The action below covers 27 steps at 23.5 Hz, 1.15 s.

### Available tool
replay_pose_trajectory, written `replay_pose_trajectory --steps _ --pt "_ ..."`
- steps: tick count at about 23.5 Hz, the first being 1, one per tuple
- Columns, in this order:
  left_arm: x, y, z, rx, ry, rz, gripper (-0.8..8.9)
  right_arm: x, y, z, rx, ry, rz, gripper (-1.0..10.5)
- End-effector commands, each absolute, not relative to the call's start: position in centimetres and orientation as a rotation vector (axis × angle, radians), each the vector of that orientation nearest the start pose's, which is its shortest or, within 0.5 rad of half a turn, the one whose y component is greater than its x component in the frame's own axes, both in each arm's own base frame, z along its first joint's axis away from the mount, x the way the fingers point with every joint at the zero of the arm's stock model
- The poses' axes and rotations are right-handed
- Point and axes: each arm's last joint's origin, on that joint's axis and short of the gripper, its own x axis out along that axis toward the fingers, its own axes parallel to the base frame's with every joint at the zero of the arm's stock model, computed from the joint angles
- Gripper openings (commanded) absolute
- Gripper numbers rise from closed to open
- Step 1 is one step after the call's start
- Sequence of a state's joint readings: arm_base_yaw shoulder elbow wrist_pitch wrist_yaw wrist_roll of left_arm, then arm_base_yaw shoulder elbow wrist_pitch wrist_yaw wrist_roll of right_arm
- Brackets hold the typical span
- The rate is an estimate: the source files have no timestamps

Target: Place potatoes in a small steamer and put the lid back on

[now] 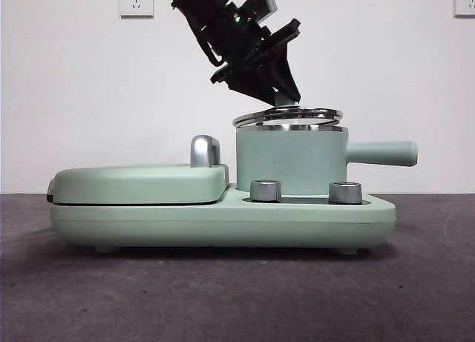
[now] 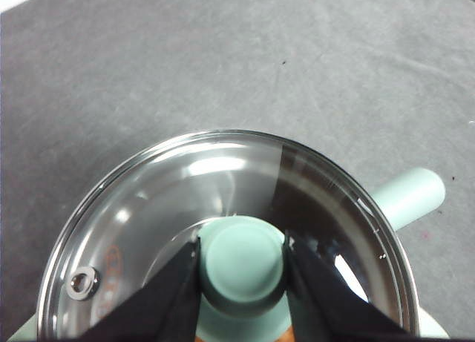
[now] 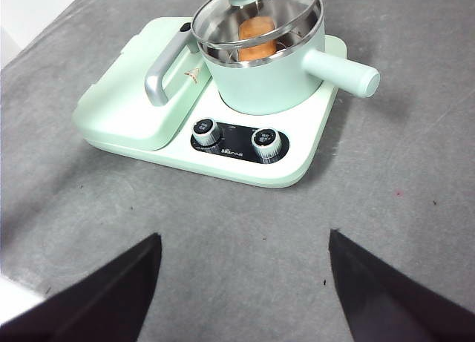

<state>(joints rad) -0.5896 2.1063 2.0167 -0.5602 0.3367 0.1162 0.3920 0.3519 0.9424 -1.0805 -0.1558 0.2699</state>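
The small steamer (image 1: 291, 160) is a mint-green pot with a straight side handle, standing on the right half of the appliance. The orange-brown potato (image 3: 257, 38) lies inside it, seen through the glass in the right wrist view. The lid (image 1: 288, 118) is over the pot's steel rim, slightly tilted, with its handle-side edge higher. My left gripper (image 1: 286, 97) comes down from above and is shut on the lid's green knob (image 2: 243, 262). My right gripper (image 3: 243, 237) hangs open and empty over the grey table, well in front of the appliance.
The mint-green appliance base (image 1: 223, 216) carries two steel dials (image 1: 266, 191) at its front. A flat grill plate cover (image 1: 141, 182) with a chrome handle (image 1: 205, 150) lies beside the pot. The steamer's handle (image 1: 382, 153) sticks out sideways.
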Motion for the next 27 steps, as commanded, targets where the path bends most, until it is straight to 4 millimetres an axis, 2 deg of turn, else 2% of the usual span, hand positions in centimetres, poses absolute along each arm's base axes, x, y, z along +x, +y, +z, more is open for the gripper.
replay_pose_trajectory --steps 1,9,15,27 --pt "39.0 -28.9 31.4 0.199 0.588 -0.959 0.14 2.3 1.4 33.8 0.210 0.547 0.468 3.5" --pt "38.3 -29.9 30.8 0.249 0.606 -0.953 0.14 2.3 1.4 33.8 0.210 0.547 0.468 3.5" --pt "38.4 -29.8 30.7 0.304 0.597 -0.863 0.14 2.3 1.4 33.8 0.210 0.548 0.468 3.5" --pt "38.6 -29.4 30.5 0.316 0.622 -0.845 0.14 2.3 1.4 33.8 0.211 0.547 0.465 3.5"
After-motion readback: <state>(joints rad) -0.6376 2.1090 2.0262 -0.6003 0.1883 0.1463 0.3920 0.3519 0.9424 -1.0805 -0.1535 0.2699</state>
